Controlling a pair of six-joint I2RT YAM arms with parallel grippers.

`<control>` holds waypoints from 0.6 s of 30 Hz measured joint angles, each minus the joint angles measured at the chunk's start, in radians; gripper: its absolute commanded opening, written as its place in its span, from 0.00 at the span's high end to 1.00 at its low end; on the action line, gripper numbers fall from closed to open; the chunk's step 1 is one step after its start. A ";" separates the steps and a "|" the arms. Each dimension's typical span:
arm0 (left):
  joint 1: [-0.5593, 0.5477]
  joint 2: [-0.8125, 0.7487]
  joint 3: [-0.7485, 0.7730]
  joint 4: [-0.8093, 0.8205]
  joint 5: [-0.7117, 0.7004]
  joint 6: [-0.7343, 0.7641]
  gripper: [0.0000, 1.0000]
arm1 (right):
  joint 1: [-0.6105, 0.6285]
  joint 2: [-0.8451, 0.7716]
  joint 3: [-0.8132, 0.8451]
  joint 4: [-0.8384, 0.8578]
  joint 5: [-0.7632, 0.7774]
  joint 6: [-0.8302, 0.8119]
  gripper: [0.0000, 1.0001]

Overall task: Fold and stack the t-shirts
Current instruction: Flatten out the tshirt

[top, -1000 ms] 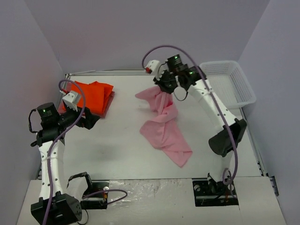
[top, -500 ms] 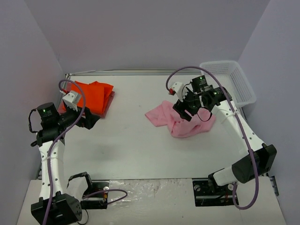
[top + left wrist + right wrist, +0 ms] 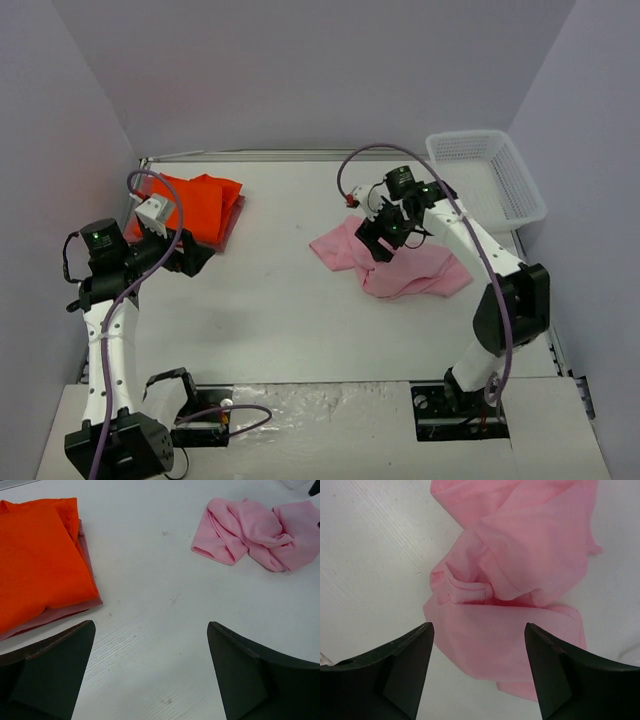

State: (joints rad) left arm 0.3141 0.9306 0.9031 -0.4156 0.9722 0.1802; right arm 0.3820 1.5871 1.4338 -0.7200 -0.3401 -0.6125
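A light pink t-shirt (image 3: 410, 268) lies crumpled in a heap on the table right of centre. My right gripper (image 3: 380, 238) hovers just above its left part, open, with nothing between the fingers. In the right wrist view the pink t-shirt (image 3: 520, 555) fills the space under and beyond the right gripper (image 3: 479, 626). A bright orange t-shirt (image 3: 198, 200) lies folded at the back left on a dull pinkish-red folded one (image 3: 233, 226). My left gripper (image 3: 195, 255) stands open near that stack's front corner. In its own view the left gripper (image 3: 151, 626) is over bare table, with the orange t-shirt (image 3: 40, 560) to the left.
A white mesh basket (image 3: 490, 175) stands at the back right corner. Walls close the table in at the back and on both sides. The right arm's purple cable (image 3: 350, 165) loops above the pink heap.
The right gripper opened and let go of the pink t-shirt, which went from hanging stretched out to a crumpled heap on the table. The right arm came down towards it. The left arm stayed still.
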 measured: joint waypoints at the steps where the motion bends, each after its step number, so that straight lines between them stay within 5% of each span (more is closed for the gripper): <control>1: 0.000 0.000 0.000 0.000 0.000 0.000 0.06 | 0.005 0.048 0.000 0.006 -0.002 0.003 0.31; 9: -0.006 0.001 0.000 0.000 0.001 0.001 0.06 | 0.033 0.271 0.000 0.022 -0.003 0.010 0.37; 12: -0.006 0.002 0.000 0.000 0.000 0.001 0.06 | 0.044 0.272 0.000 0.030 -0.004 0.004 0.94; 18: -0.032 0.020 0.000 0.000 -0.011 -0.001 0.06 | 0.044 0.264 -0.006 0.057 -0.005 0.019 1.00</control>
State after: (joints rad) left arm 0.2821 0.9508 0.9031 -0.4152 0.9611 0.1791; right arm 0.4259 1.8507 1.4273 -0.6632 -0.3450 -0.5938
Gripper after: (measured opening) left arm 0.945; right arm 0.012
